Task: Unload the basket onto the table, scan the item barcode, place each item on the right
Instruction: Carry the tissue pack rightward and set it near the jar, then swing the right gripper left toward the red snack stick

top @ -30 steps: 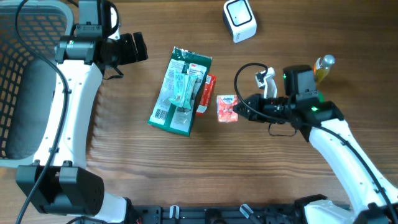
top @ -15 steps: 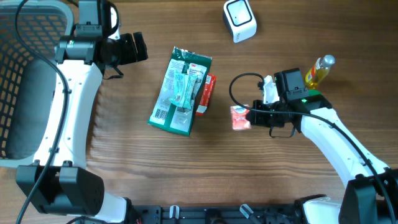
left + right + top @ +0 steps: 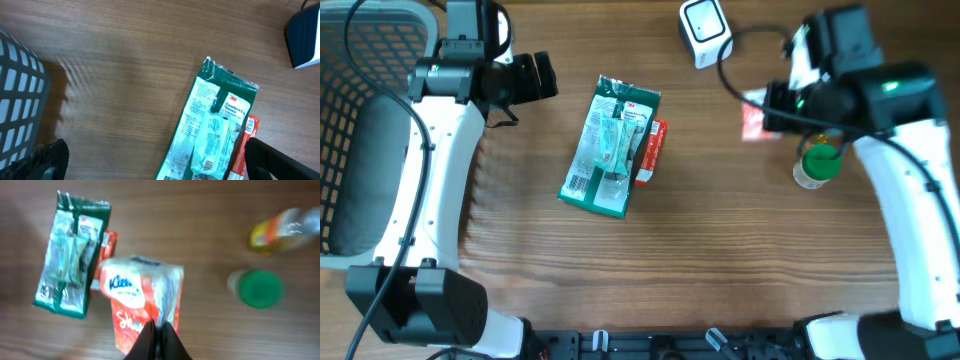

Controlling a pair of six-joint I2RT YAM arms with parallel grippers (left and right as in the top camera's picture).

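The item is a red Kleenex tissue pack (image 3: 137, 295), pinched at its lower edge by my right gripper (image 3: 159, 332), which is shut on it. From overhead the pack (image 3: 752, 115) hangs blurred above the table, just right of and below the white barcode scanner (image 3: 706, 32), with the right gripper (image 3: 768, 112) beside it. My left gripper (image 3: 535, 78) stands open at the back left with nothing in it. In the left wrist view its fingers (image 3: 50, 160) sit wide apart.
A green 3M pack (image 3: 611, 145) lies mid-table with a red packet (image 3: 651, 152) against its right side. A green-capped bottle (image 3: 817, 165) stands under the right arm, a yellow bottle (image 3: 285, 227) beyond it. A dark mesh basket (image 3: 370, 120) fills the left edge.
My right arm has lifted the tissue pack off the middle of the table and carried it up and back toward the scanner. The left arm has not moved.
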